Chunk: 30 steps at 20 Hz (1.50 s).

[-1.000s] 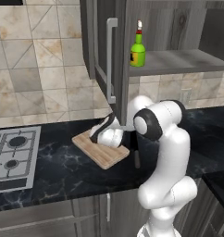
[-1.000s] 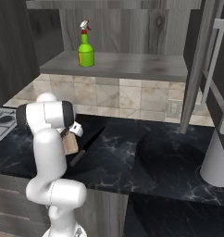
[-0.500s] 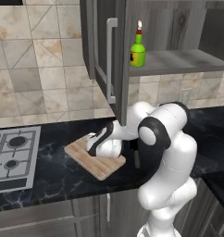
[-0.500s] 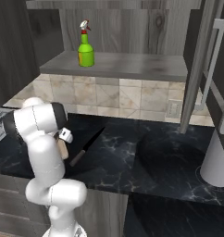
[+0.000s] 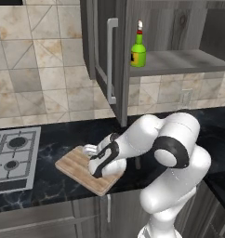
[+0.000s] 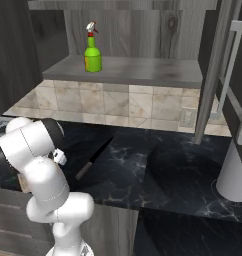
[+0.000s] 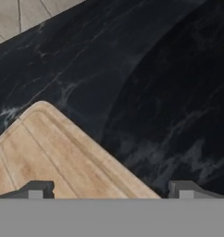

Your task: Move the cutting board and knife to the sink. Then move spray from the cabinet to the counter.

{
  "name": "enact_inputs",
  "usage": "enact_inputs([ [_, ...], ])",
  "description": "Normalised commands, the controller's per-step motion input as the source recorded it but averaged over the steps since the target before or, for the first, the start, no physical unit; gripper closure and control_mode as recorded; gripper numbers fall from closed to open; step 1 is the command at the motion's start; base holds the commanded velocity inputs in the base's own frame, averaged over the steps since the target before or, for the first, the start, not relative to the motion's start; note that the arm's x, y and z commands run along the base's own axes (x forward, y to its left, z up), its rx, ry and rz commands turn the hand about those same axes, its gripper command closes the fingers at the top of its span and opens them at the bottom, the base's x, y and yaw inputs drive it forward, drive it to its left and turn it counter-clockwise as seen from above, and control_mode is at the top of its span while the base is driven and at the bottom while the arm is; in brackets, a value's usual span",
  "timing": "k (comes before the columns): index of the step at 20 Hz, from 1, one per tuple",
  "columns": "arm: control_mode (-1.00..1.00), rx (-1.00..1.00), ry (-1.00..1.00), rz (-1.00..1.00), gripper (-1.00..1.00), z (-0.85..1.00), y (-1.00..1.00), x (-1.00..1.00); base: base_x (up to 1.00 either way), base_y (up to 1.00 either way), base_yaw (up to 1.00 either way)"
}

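Left base view: the white arm bends low across the centre of the frame, and its two-finger gripper [image 5: 96,163] hangs over the flat rectangular light-brown wooden cutting board [image 5: 79,166], which lies on the long black marble-look counter [image 5: 54,139] in the lower left, just right of the silver gas hob [image 5: 12,155]. Compared with a second ago, the hand has swung leftward and downward over the board, and the board appears to have slid toward the hob; this suggests the first step, taking up the board, is under way but not done. At upper centre the small bright-green spray bottle [image 5: 138,50] stands upright on the inner shelf of the dark-grey wood-grain wall cabinet [image 5: 102,56], whose door hangs open with its long silver bar handle facing the viewer.

Right base view: the arm fills the lower left and hides the board, but this side reveals the kitchen knife with black blade and grey handle [image 6: 91,162], lying diagonally on the counter left of centre, apart from the arm. The spray stands at upper left on the shelf.

Hand view: the two dark fingertips stand far apart at the bottom edge with nothing between them; the jaws are spread wide and empty. The board's rounded corner occupies the lower left, with one fingertip [image 7: 36,190] over wood and the other over bare counter beyond the board's edge.
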Motion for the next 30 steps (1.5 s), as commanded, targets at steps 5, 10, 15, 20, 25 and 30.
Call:
enact_inputs([
  [5,-1.00,0.02,0.00,0.00,-1.00,-0.23,0.12,-0.69,0.00,0.00,0.00],
  [10,-1.00,0.02,0.02,-0.05,-1.00,-0.09,0.11,-0.18,0.00,0.00,0.00],
  [15,-1.00,0.02,-0.01,-0.13,-1.00,0.20,0.01,0.00,0.00,0.00,0.00],
  [20,-1.00,0.05,-0.14,-0.12,-1.00,0.98,0.00,-0.02,0.00,0.00,0.00],
  [25,-1.00,0.00,-0.08,-0.03,-1.00,1.00,0.00,-0.22,0.00,0.00,0.00],
  [30,-1.00,-0.02,0.04,0.00,-1.00,1.00,0.00,-0.34,0.00,0.00,0.00],
])
